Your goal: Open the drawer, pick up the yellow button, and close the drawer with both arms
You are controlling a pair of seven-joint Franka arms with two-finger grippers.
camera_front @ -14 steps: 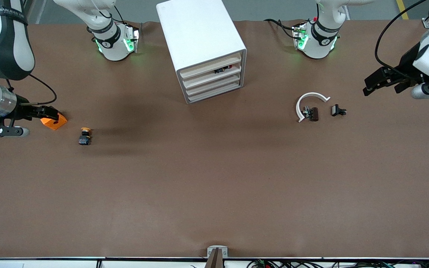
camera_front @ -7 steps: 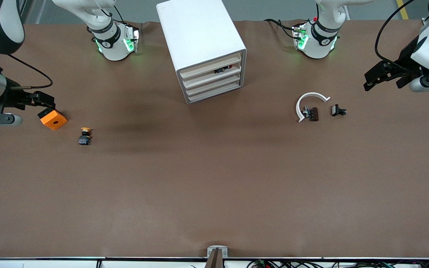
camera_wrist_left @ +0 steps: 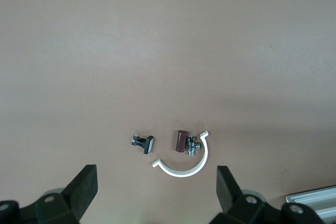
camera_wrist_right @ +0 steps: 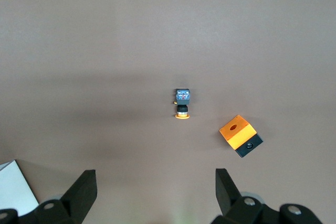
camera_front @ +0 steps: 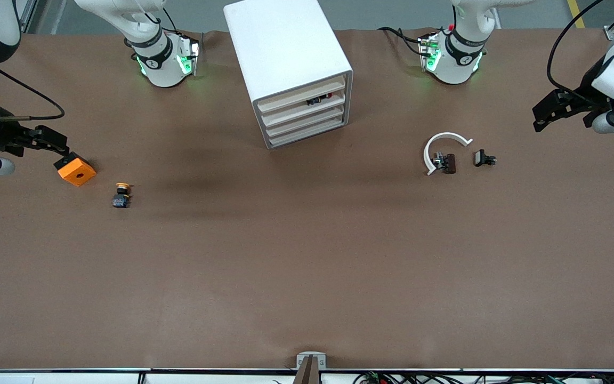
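Observation:
The button (camera_front: 121, 195), a yellow-orange cap on a black body, lies on the table toward the right arm's end; it also shows in the right wrist view (camera_wrist_right: 182, 103). The white drawer cabinet (camera_front: 291, 69) stands between the two arm bases, and small dark parts show in a gap at its second drawer from the top. My right gripper (camera_front: 54, 144) is open and empty over the table beside the orange block (camera_front: 76, 172), and shows in its wrist view (camera_wrist_right: 156, 182). My left gripper (camera_front: 547, 112) is open and empty over the left arm's end, and shows in its wrist view (camera_wrist_left: 157, 179).
The orange block with a centre hole (camera_wrist_right: 240, 135) lies beside the button. A white curved strip (camera_front: 442, 146) with a brown part (camera_front: 449, 163) and a black part (camera_front: 483, 158) lies toward the left arm's end; the strip also shows in the left wrist view (camera_wrist_left: 186, 166).
My right gripper has risen higher above the orange block and drawn back toward the right arm's end. My left gripper has shifted a little toward the left arm's end.

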